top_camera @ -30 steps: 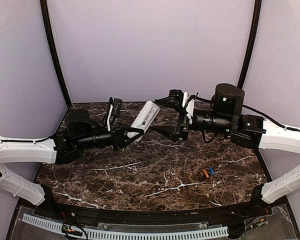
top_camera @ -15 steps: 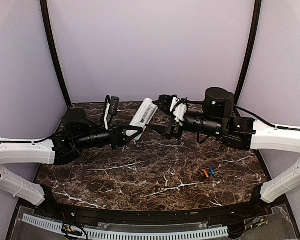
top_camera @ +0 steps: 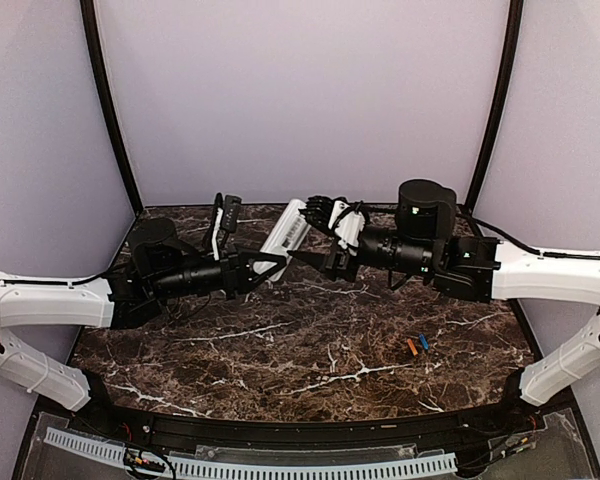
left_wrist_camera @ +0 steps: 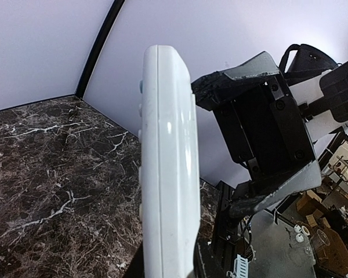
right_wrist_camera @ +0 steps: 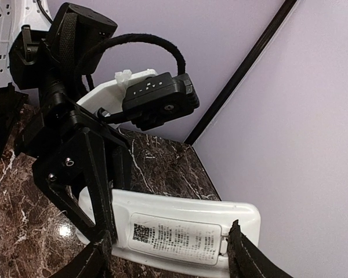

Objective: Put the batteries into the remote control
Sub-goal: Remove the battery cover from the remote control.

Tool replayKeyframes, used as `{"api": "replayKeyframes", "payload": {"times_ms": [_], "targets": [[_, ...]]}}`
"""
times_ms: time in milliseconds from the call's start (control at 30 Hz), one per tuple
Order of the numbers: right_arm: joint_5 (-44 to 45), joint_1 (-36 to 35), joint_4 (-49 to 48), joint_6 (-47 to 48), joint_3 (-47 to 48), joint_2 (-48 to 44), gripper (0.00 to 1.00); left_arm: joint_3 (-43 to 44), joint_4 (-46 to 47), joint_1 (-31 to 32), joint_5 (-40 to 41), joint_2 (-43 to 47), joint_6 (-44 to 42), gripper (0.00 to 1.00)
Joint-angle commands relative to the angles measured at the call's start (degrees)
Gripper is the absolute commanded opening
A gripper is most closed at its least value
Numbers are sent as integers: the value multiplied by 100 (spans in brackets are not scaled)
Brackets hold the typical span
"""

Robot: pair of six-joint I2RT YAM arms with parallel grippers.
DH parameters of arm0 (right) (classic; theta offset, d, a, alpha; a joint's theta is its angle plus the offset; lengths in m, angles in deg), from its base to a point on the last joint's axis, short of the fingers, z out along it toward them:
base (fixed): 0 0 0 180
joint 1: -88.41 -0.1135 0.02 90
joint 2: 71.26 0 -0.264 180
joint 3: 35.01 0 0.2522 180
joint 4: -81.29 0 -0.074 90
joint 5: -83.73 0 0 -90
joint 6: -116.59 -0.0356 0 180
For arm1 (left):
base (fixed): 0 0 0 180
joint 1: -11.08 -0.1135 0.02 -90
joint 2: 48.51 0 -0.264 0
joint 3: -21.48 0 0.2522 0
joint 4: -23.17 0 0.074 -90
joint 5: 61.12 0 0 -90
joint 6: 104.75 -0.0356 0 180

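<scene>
My left gripper (top_camera: pixel 272 263) is shut on the lower end of the white remote control (top_camera: pixel 288 230) and holds it tilted above the back of the table. In the left wrist view the remote (left_wrist_camera: pixel 168 174) stands edge-on between my fingers. My right gripper (top_camera: pixel 311 233) is open, with its fingertips at the remote's back, one near each end of the battery cover. The right wrist view shows the remote's back (right_wrist_camera: pixel 174 231) with its labelled cover on, and one fingertip (right_wrist_camera: pixel 240 255) at the cover's latch end. The orange battery (top_camera: pixel 412 346) and the blue battery (top_camera: pixel 423 341) lie side by side on the table at the right.
The dark marble table (top_camera: pixel 280 350) is walled by lilac panels with black corner poles (top_camera: pixel 110 110). A white slotted cable strip (top_camera: pixel 250 463) runs along the near edge. Both arms meet at the back centre.
My right arm has moved left toward the remote, and its open fingers now are at the remote's back. My left gripper keeps hold of the remote, almost still.
</scene>
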Motion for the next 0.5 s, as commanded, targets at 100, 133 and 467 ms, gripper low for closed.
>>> {"api": "replayKeyframes", "payload": {"times_ms": [100,133,467], "targets": [[-218,-25,322,-333,27,219,56,-22,449,41,-119,116,-115,0],[-307,-22,318,-392,23,243,54,-15,429,47,-73,96,-82,0],[-697,134,-185,-959,-422,415,50,234,-797,47,1343,-41,-316,0]]}}
